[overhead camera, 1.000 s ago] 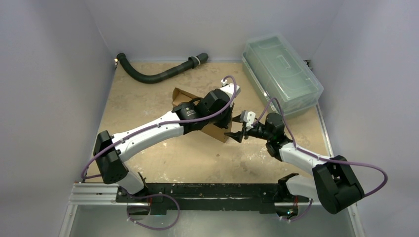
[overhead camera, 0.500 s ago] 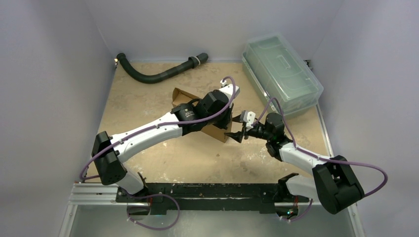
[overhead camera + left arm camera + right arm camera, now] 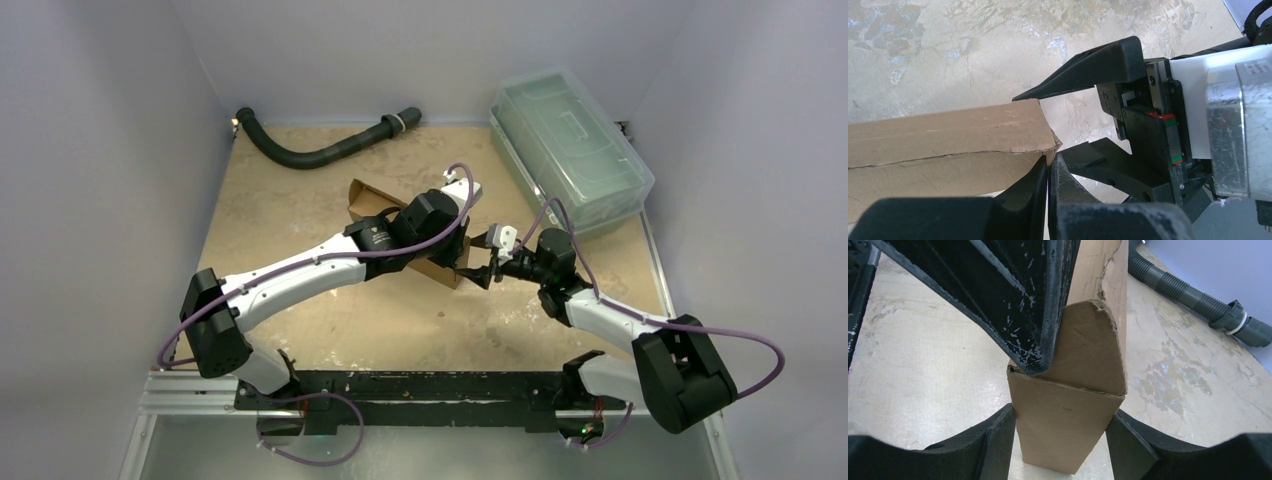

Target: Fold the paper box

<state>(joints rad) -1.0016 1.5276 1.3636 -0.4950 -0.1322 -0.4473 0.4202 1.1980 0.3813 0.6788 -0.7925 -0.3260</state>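
**While Two Grippers Meet at One End, the Paper Box Lies Mid-Table**

Where the two arms converge, just right of the table's (image 3: pixel 400 325) centre in the top view, the paper box (image 3: pixel 362 192) lies as a long, narrow brown cardboard form. It runs from its free end at about 10 o'clock to its worked end at about 4 o'clock. The left arm crosses over most of it, so only the far end and a strip of the near end show from above.

The right gripper (image 3: pixel 478 264) reaches in from 3 o'clock and straddles that near end. In its own wrist view one finger (image 3: pixel 995 440) lies against the box's left side and the other against its right side, so the cardboard is pinched between them.

The left gripper (image 3: pixel 1049 172) has its fingers pressed together with only a hairline between them. Seen from the right wrist, their joined tip bears down from 12 o'clock on a folded end flap with a rounded corner. Whether any cardboard is caught in that hairline I cannot tell.

At 1 o'clock, well apart from the box, a clear greenish plastic bin (image 3: pixel 570 140) sits with its lid on. At 11 o'clock a dark corrugated hose (image 3: pixel 320 153) curves along the far edge.
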